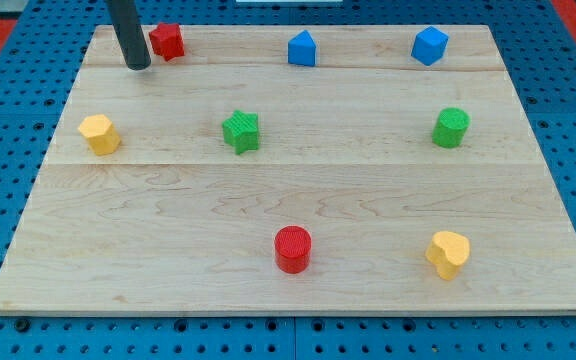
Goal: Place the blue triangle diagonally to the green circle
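Along the board's (298,290) top edge, the tip (138,66) stands just left of the red block (167,41); the blue triangle (302,49) sits mid-row and another blue block (429,46) right. Below: yellow block (99,133), green star (240,131), green circle (451,127). Near the bottom: red cylinder (292,248), yellow heart (448,253).

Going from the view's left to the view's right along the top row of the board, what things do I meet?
My tip → red block → blue triangle → blue block.
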### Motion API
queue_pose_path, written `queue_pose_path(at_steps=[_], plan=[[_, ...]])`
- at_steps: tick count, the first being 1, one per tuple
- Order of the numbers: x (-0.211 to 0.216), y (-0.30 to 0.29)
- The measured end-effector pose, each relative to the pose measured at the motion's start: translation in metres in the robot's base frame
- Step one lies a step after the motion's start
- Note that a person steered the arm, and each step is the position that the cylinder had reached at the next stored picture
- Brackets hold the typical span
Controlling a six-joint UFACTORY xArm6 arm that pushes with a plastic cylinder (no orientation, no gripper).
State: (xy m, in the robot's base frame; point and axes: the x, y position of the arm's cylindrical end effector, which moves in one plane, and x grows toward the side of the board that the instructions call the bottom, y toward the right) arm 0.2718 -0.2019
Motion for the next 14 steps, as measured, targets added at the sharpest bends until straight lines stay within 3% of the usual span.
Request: queue_pose_path(at_steps=[2,5,6,7,11,12,13,14], plan=[[0.0,0.0],[-0.004,0.099],[-0.063,0.128],[-0.076,0.202],[0.061,0.272],[0.061,0.285],[0.113,0.278],[0.115,0.252]])
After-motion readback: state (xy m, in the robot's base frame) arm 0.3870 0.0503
